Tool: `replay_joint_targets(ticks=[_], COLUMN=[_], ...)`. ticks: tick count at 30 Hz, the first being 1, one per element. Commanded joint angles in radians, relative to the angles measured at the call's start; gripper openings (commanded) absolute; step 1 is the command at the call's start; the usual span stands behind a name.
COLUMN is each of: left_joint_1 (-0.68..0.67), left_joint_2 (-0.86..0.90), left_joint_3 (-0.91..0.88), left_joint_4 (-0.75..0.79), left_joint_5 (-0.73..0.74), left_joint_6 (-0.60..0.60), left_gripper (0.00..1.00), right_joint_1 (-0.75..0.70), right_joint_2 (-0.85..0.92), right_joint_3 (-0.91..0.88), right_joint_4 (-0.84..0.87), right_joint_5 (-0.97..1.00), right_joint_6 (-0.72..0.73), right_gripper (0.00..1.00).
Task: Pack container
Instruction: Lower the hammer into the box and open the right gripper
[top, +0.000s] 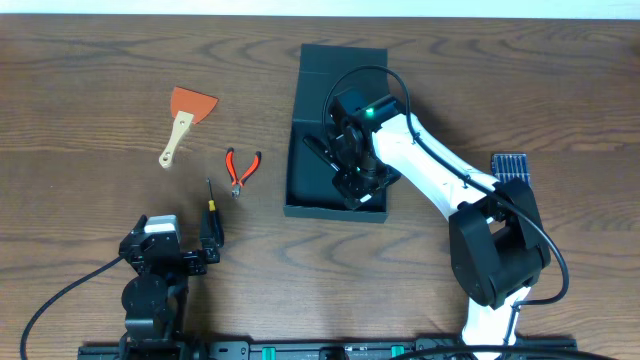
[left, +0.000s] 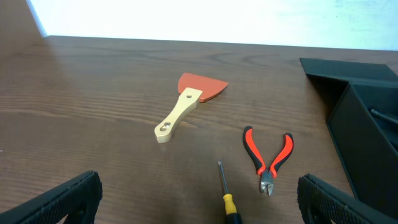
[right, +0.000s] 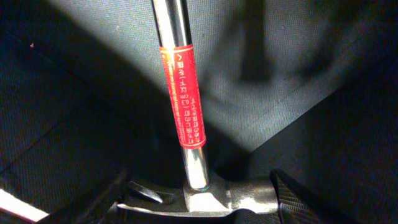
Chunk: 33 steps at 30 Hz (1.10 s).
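Note:
The container (top: 345, 62), a dark box with its flap lid open, lies at the middle back of the table. My right gripper (top: 352, 172) reaches down inside it. In the right wrist view the gripper (right: 199, 205) is open over the steel head of a hammer (right: 183, 93), whose chrome shaft carries a red label and runs away over the box floor. The hammer's dark handle (top: 316, 150) shows in the box. My left gripper (top: 172, 250) rests near the front left, wide open (left: 202, 200) and holding nothing.
A yellow-and-black screwdriver (left: 229, 202) lies just ahead of the left gripper. Red-handled pliers (left: 268, 158) and an orange scraper with a wooden handle (left: 186, 106) lie farther out. A small blue drill-bit case (top: 510, 167) sits right of the right arm.

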Motion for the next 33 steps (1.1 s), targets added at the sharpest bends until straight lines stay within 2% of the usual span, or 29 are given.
replay_joint_targets(ticks=[1, 8, 17, 25, 33], left_joint_1=[0.004, 0.004, 0.004, 0.004, 0.004], left_joint_2=[-0.006, -0.006, -0.006, -0.006, -0.006], left_joint_3=[-0.011, -0.011, -0.011, -0.011, -0.011], left_joint_4=[-0.021, -0.021, -0.021, -0.021, -0.021], left_joint_5=[-0.001, -0.001, -0.001, -0.001, -0.001], left_joint_6=[0.014, 0.014, 0.014, 0.014, 0.014], left_gripper=[0.98, 0.98, 0.98, 0.98, 0.99], right_joint_1=[0.012, 0.012, 0.012, 0.012, 0.002], right_joint_2=[0.01, 0.01, 0.01, 0.01, 0.01], right_joint_3=[-0.004, -0.004, -0.004, 0.012, 0.199], right_joint_4=[0.003, 0.003, 0.015, 0.054, 0.024], right_joint_5=[-0.011, -0.011, -0.014, -0.079, -0.077], right_joint_6=[0.013, 0.013, 0.014, 0.013, 0.075], right_gripper=[0.68, 0.87, 0.86, 0.82, 0.77])
